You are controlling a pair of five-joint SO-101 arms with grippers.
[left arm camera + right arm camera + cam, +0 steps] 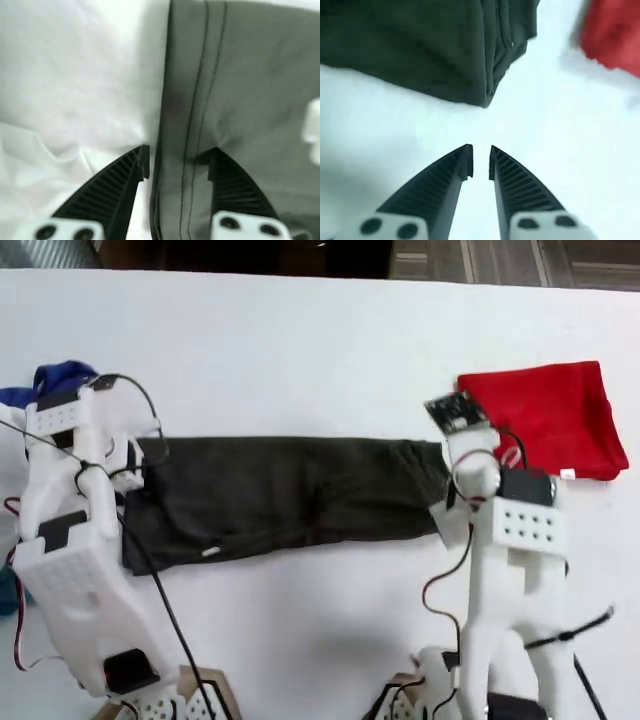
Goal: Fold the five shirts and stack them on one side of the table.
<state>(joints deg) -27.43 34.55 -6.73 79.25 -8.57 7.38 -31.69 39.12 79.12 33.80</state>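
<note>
Looking at a dark shirt point(290, 495) laid out as one long strip across the middle of the table point(300, 320). Already narrowed lengthwise by the look of it, so probably waiting to be folded end over end. Also spotted: a red shirt point(545, 415) folded and parked at the far right, likely the start of the stack, plus a bit of blue cloth point(60, 375), maybe another shirt, peeking out behind the arm on the left.

Left gripper point(177, 160) down low at the strip's left end, partly open, straddling the stitched edge with one finger over wrinkled white cloth and the other over dark cloth. Not pinching anything yet; seems set up to bite that edge.

Right gripper point(481, 162) hanging over bare table just beside the strip's right corner, nearly closed with only a slit of a gap, holding nothing. Guessing it needs to open up and slide in closer before grabbing that corner.
</note>
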